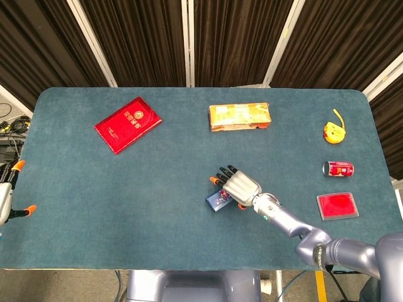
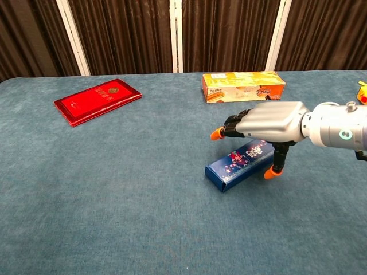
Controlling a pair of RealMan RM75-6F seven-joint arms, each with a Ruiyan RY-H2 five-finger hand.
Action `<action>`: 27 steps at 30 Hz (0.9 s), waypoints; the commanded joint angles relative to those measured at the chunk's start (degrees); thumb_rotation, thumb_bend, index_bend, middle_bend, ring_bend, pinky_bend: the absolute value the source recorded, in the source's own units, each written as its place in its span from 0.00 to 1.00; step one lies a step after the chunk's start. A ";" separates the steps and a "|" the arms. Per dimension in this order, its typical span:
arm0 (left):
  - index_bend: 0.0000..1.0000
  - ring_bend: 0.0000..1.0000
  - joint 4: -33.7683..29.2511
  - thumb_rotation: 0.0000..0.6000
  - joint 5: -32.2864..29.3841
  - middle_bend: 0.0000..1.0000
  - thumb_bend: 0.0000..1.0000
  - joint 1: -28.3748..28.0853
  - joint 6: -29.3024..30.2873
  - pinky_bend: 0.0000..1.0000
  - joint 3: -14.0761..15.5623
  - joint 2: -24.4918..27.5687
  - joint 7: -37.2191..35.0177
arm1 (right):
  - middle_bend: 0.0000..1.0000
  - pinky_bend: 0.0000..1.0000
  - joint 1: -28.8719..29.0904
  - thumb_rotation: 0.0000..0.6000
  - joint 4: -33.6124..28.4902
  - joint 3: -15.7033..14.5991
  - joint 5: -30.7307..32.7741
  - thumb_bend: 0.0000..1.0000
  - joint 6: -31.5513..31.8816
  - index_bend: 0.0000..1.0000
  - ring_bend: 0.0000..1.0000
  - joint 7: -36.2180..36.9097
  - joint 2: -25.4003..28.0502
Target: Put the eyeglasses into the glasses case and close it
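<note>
No eyeglasses show in either view. A small blue patterned box (image 1: 218,201) (image 2: 243,163) lies near the table's front middle. My right hand (image 1: 240,185) (image 2: 269,121) hovers palm-down over it. Its fingers stretch out above the box's far side without touching it, and the thumb points down beside the near right edge. Nothing is gripped. A flat red case (image 1: 337,206) lies shut at the front right. Only a sliver of my left hand (image 1: 7,195) shows at the far left edge, off the table, with its orange fingertips apart and nothing in them.
A red booklet (image 1: 128,124) (image 2: 97,100) lies at the back left. An orange carton (image 1: 240,117) (image 2: 243,86) sits at the back middle. A yellow tape measure (image 1: 334,131) and a red can (image 1: 338,168) lie along the right side of the blue table (image 1: 94,207).
</note>
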 commanded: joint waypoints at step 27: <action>0.00 0.00 0.22 1.00 -0.33 0.00 0.00 -0.20 -0.45 0.00 0.02 -0.20 0.17 | 0.05 0.07 -0.47 1.00 2.45 -1.40 -2.77 0.22 1.92 0.06 0.03 2.14 -1.47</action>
